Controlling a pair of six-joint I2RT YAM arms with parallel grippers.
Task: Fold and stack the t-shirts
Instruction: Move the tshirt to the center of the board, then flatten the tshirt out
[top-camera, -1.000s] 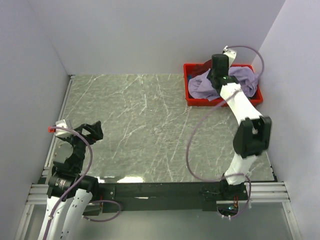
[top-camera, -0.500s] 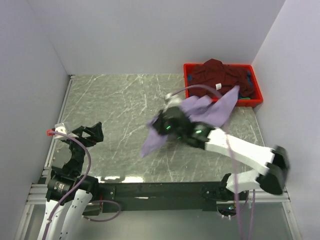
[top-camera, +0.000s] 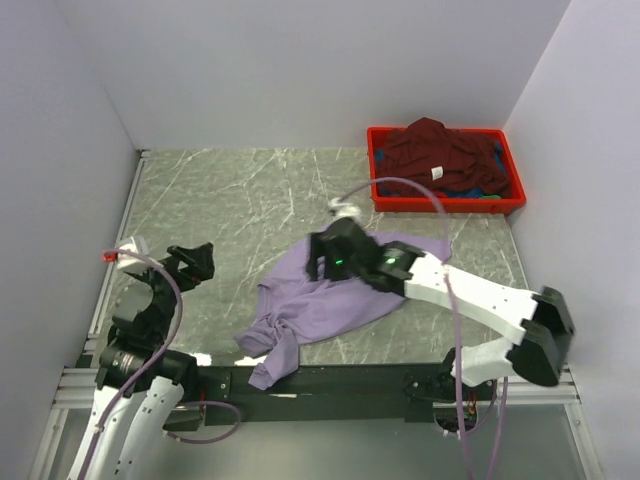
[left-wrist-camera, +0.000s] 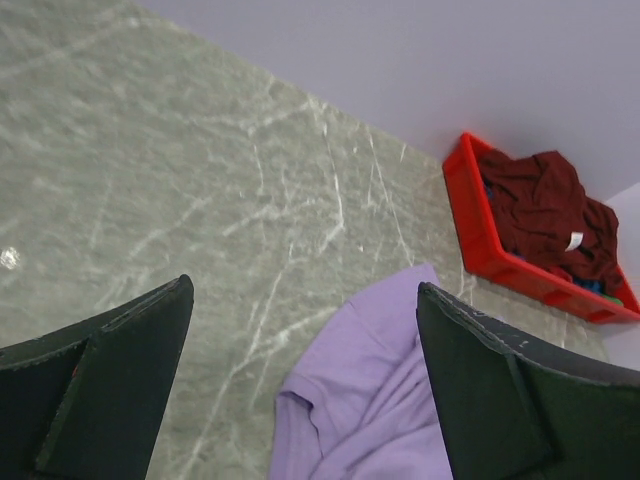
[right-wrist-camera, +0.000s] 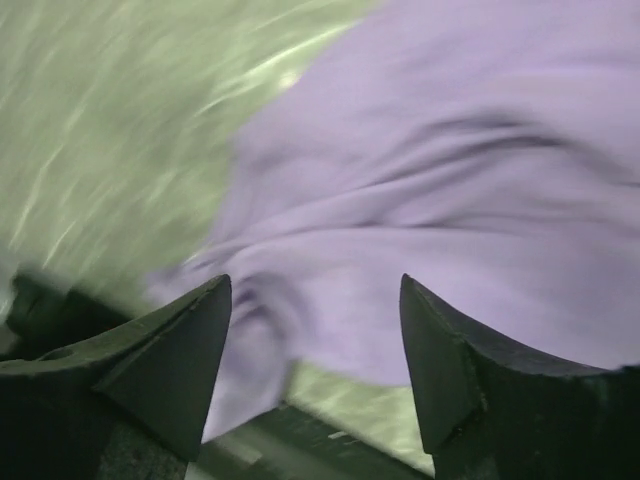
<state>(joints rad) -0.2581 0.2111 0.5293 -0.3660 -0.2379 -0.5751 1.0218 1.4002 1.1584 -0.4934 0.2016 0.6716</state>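
A lavender t-shirt (top-camera: 330, 300) lies crumpled on the marble table near the front edge, one end hanging over the front rail; it also shows in the left wrist view (left-wrist-camera: 380, 400) and, blurred, in the right wrist view (right-wrist-camera: 450, 200). My right gripper (top-camera: 318, 262) hovers over its upper middle, open, with nothing between its fingers (right-wrist-camera: 180, 350). A dark maroon t-shirt (top-camera: 445, 155) with a small white label fills the red crate (top-camera: 440, 205), bits of blue and green under it. My left gripper (top-camera: 195, 262) stands open at the table's left, apart from the cloth.
The red crate sits at the back right corner by the right wall. White walls close in the table on three sides. A black rail (top-camera: 350, 378) runs along the front edge. A lilac cable (top-camera: 420, 200) loops over the right arm.
My right gripper carried the lavender t-shirt out of the crate to the table's front middle, then opened and let it drop. The left arm barely moved.
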